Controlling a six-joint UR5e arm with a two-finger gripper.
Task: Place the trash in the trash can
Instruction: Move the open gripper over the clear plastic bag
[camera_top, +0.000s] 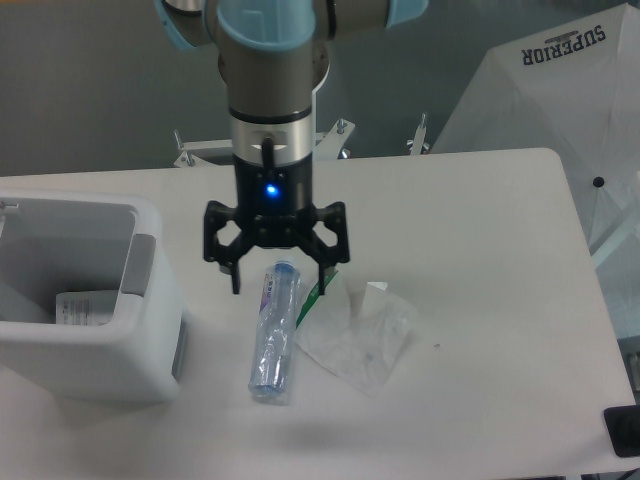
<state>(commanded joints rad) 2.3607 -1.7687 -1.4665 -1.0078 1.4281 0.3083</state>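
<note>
A small clear plastic bottle with a blue-purple label lies on its side on the white table, cap end toward the back. A wrinkly clear plastic bag with a white bit lies just right of it. The white boxy trash can with a grey side panel stands at the left edge, open at the top. My gripper is open, its two black fingers high above the bottle's upper end. The fingers do not touch the table.
A label or paper lies inside the trash can. A white umbrella marked SUPERIOR stands off the table's right rear corner. A dark object sits at the lower right edge. Metal clamps line the table's back edge.
</note>
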